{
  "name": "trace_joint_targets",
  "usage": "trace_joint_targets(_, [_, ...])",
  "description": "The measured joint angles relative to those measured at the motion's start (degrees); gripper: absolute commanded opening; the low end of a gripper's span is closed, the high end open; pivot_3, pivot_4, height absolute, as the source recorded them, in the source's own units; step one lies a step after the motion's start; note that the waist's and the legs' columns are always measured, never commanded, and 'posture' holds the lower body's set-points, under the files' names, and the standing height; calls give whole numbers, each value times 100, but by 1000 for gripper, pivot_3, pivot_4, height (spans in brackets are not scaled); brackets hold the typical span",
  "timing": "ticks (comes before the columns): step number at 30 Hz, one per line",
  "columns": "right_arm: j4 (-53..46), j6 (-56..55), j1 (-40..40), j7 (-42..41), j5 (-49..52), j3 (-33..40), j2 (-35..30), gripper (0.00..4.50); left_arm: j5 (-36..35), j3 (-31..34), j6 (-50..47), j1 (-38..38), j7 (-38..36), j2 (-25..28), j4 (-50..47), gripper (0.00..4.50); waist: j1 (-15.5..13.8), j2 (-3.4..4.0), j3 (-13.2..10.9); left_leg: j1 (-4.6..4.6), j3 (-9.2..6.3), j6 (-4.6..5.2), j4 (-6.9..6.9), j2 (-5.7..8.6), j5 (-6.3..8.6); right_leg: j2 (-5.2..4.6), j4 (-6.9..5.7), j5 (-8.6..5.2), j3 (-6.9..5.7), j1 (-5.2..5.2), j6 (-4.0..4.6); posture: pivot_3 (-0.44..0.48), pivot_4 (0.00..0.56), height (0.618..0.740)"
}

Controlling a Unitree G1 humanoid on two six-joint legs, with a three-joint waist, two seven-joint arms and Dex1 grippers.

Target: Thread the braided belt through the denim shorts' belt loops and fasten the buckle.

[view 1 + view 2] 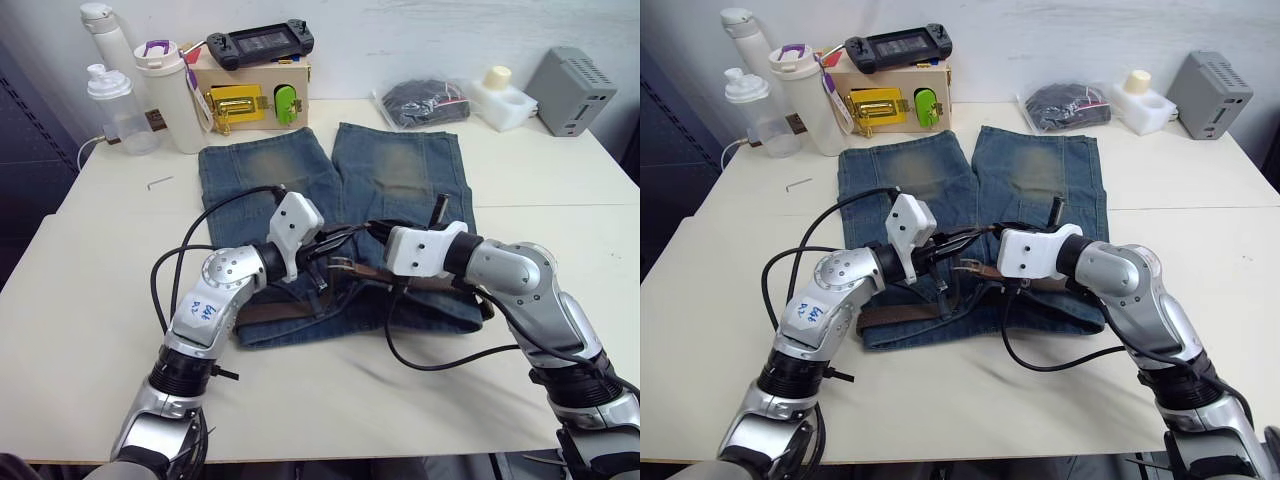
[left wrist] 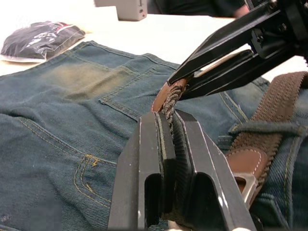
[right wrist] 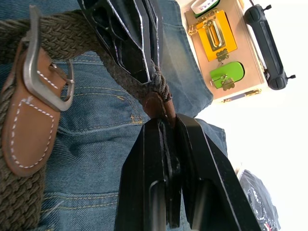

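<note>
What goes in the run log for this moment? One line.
left gripper: shut on braided belt tip | right gripper: shut on same tip | buckle: unfastened, lying on denim shorts

The two eye views look forward and down from the head onto the counter (image 1: 90,260), sharing almost the same scene, shorts mid-frame. Each wrist view sits very close, looking along its own jaws at the belt tip (image 2: 166,98); both share it, from opposite sides
</note>
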State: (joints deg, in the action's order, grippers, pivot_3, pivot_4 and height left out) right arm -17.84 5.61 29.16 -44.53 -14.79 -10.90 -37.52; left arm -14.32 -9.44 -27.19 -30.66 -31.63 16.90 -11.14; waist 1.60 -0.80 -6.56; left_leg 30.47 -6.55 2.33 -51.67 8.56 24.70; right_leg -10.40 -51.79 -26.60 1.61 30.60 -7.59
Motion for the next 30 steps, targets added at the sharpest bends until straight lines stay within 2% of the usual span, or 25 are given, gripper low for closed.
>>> trace_joint_targets(3, [-7, -2, 0, -10, 9, -8, 23, 0, -4, 10, -117, 94, 51, 11, -179, 35, 4, 0, 0, 0, 1, 0, 2, 0, 0, 0, 0, 0, 0, 0, 0, 0, 150, 645])
trace_joint_targets(6, [-43, -2, -6, -30, 18, -48, 55, 0, -27, 40, -185, 235, 54, 72, -373, 1125, 4, 0, 0, 0, 0, 0, 1, 0, 0, 0, 0, 0, 0, 0, 0, 0, 150, 645])
trace_joint_targets(14, [-53, 103, -5, 33, 21, -38, 132, 0, -68, 79, -408, 548, 151, 198, -523, 4460, -4, 0, 0, -1, 1, 0, -4, 1, 0, 0, 0, 0, 2, -1, 0, 0, 150, 645])
trace_joint_targets(20, [-163, 131, -5, 33, 71, -23, 142, 0, -73, 134, -461, 630, 276, 158, -615, 4460, -2, 0, 0, -1, 1, 0, -4, 1, 0, 0, 0, 0, 1, -1, 0, 0, 150, 645])
trace_joint_targets(23, [-216, 178, -5, 33, 75, -20, 142, 0, -73, 142, -460, 630, 321, 114, -615, 3714, -2, 0, 0, -1, 1, 0, -4, 1, 0, 0, 0, 0, 1, -1, 0, 0, 150, 645])
trace_joint_targets(25, [-217, 203, -5, 34, 76, -20, 143, 0, -92, 142, -458, 630, 323, 64, -615, 2809, -2, 0, 0, -1, 1, 0, -4, 1, 0, 0, -1, 0, 1, -1, 0, 0, 150, 645])
trace_joint_targets(26, [-219, 207, -5, 35, 76, -19, 143, 0, -99, 142, -458, 630, 323, 54, -615, 2715, -2, 0, 0, -1, 1, 0, -4, 1, 0, 0, -1, 0, 1, -1, 0, 0, 150, 645])
trace_joint_targets(27, [-230, 210, -5, 36, 77, -9, 143, 0, -100, 151, -458, 635, 331, 49, -615, 2138, -2, 0, 0, -1, 1, 0, -3, 1, 0, 0, 0, 0, 1, -1, 0, 0, 150, 645])
trace_joint_targets(30, [-261, 214, -9, 35, 82, -8, 143, 0, -100, 198, -458, 636, 370, 37, -615, 915, 0, 0, 0, -1, 0, 0, -1, 1, 0, 0, -1, 0, 1, 0, 0, 0, 150, 645])
